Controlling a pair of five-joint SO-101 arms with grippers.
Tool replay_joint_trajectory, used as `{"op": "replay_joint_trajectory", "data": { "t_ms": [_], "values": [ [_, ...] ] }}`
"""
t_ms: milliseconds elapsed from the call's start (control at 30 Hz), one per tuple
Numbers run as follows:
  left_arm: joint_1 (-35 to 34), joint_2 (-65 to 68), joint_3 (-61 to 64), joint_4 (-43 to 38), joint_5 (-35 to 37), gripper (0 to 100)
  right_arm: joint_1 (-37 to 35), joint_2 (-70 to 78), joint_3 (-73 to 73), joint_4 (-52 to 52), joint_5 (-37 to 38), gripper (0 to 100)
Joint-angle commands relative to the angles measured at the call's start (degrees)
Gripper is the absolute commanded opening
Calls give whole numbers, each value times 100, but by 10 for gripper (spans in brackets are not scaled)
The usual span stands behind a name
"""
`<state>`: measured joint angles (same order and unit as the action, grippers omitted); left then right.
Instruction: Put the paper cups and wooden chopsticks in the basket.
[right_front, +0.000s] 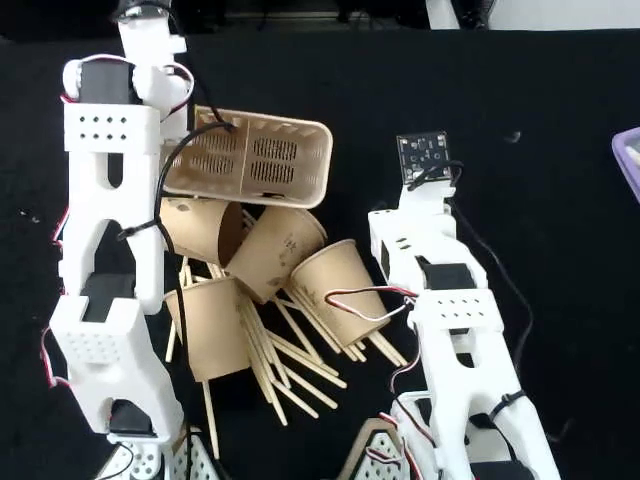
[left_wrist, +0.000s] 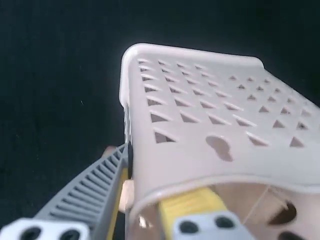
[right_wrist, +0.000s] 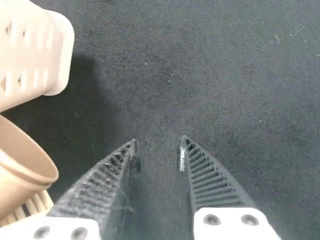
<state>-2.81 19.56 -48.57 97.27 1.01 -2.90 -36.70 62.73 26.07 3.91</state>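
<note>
Progress on the task looks to be nil so far: the basket (right_front: 250, 158) lies tipped over on the black table (right_front: 520, 80), with no cup or stick inside it as far as can be seen. Four paper cups (right_front: 275, 250) lie on their sides just beside its long flank. Under them, a scatter of wooden chopsticks (right_front: 300, 365) fans away from the basket. By my judgement everything is left to load, and the basket first wants setting upright. The left hand (left_wrist: 129, 170) grips the basket at its rim, with the grey finger (left_wrist: 100, 195) outside the wall and the yellow one inside. The right hand (right_wrist: 157, 150) is open and holds nothing, its jaws apart over bare table off the basket's far end. The high view gives the whole lie of cups and sticks against the basket. The left wrist view settles the grip and shows a perforated face of the basket turned up. The right wrist view settles the gap between that hand's fingers, with a basket corner and one cup's rim close by.
</note>
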Motion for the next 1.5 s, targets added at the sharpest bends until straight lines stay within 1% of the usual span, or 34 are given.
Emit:
{"op": "replay_joint_trajectory", "data": {
  "t_ms": [0,133,333,567,667,767,833,900,1100,1233,1333,1400,1467],
  "values": [
    [-154,202,-233,-484,299,190,105,-13,-40,-123,0,138],
    [-444,466,-822,-747,818,209,105,-13,-40,-123,0,138],
    [-514,624,-1815,-712,835,213,105,-13,-40,-114,0,138],
    [-470,580,-1974,-703,835,213,149,-31,-154,-26,0,139],
    [-523,563,-2070,-554,826,213,334,-31,-760,800,-26,145],
    [-567,484,-2484,44,580,213,598,31,-1675,1987,-53,221],
    [-558,475,-2651,316,404,213,721,119,-2158,2567,-53,265],
    [-558,475,-2695,167,396,213,756,295,-2440,2822,-53,276],
    [-382,563,-2510,-1002,334,214,774,963,-2571,2681,-35,276],
    [-286,949,-1930,-1442,18,214,905,1288,-2571,2479,0,276],
    [-312,1248,-1675,-1424,0,209,976,1367,-2607,2462,0,276],
    [-321,1327,-1701,-1108,-18,206,985,1358,-2615,2470,0,276],
    [-303,1354,-1798,-747,-18,152,985,1358,-2633,2479,0,276]
  ]
}}
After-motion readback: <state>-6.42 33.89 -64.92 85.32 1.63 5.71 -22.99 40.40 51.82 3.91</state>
